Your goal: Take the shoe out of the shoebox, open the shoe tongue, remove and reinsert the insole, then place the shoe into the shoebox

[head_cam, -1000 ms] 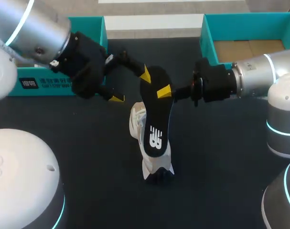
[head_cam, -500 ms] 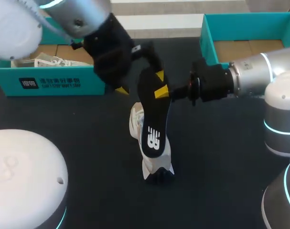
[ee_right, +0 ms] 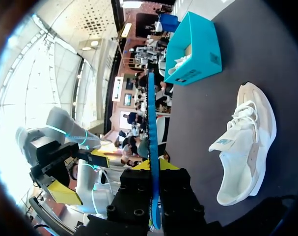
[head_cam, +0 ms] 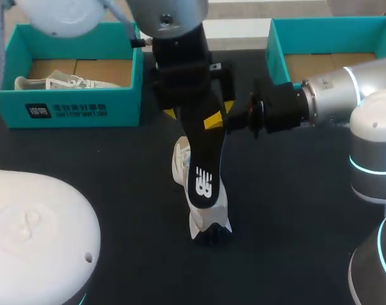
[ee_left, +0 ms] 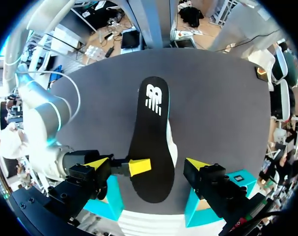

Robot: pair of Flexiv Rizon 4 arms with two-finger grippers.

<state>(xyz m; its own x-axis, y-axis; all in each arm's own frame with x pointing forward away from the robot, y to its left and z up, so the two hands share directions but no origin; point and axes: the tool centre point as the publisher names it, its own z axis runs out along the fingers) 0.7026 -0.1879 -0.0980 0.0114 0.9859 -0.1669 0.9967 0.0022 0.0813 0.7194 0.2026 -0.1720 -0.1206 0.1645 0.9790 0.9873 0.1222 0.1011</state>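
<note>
**Insole [head_cam: 203,166] aloft over the shoe [head_cam: 208,219]**

Looks light, thin and floppy, so best pinched by the rim near its wide end. Hangs above the shoe at the tabletop's middle, clamped edge-on between the right gripper [ee_right: 152,166] fingers. Lies between the left gripper [ee_left: 148,163] fingers, spread wide, seemingly touched by neither.
</note>
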